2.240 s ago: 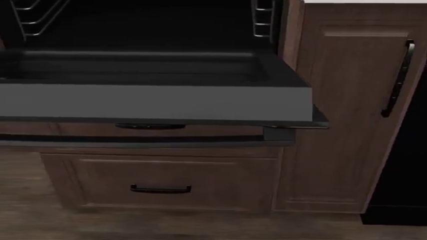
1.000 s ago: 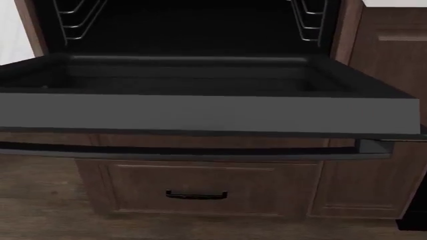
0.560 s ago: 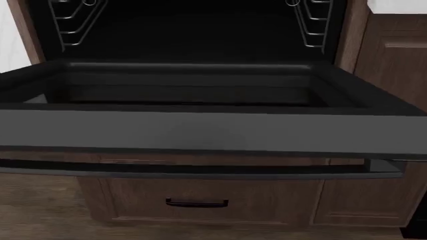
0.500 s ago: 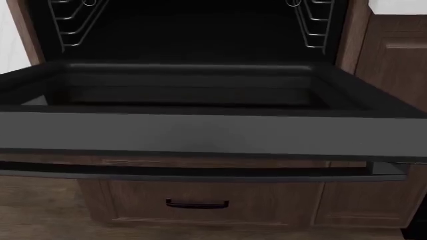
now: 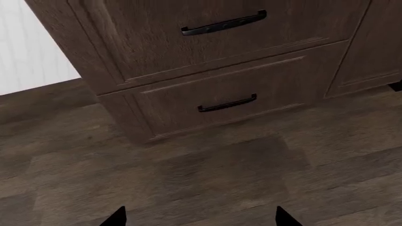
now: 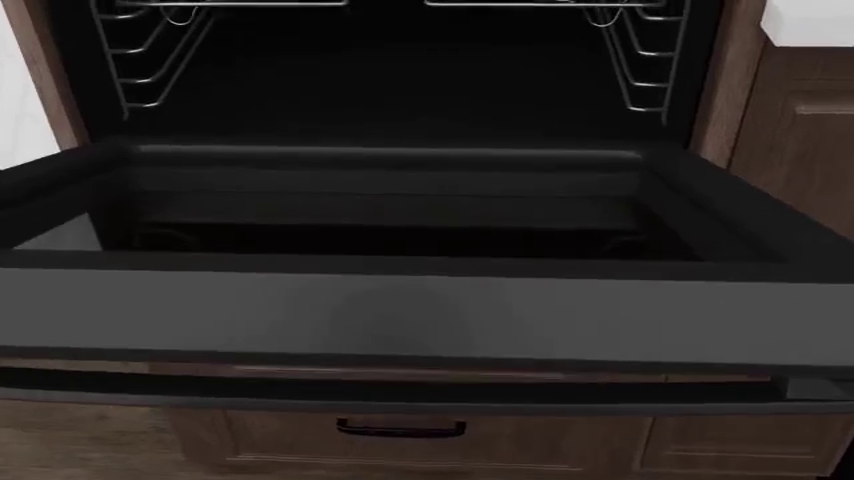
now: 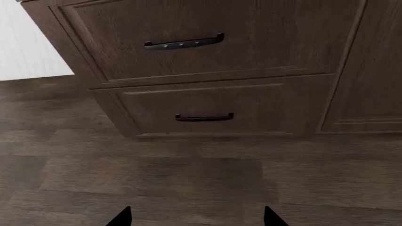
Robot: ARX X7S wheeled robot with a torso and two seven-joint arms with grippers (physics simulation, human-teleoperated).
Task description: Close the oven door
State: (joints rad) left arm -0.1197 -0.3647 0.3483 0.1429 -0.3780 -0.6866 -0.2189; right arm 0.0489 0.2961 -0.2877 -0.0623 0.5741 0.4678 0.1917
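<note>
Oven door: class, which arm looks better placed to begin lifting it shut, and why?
Neither clearly. The oven door lies open and flat. The left claw and right claw both hang low, open, facing drawers, away from the door. The right sits squarer to the cabinet, a slight edge.

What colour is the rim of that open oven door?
Matte dark grey, seen best in the head view: oven door.

two stacked brown drawers [image 7: 207,84], each with a black bar handle [image 7: 183,43]; dark wood-plank floor [image 7: 188,179]; white wall [image 5: 31,52] beside cabinet
</note>
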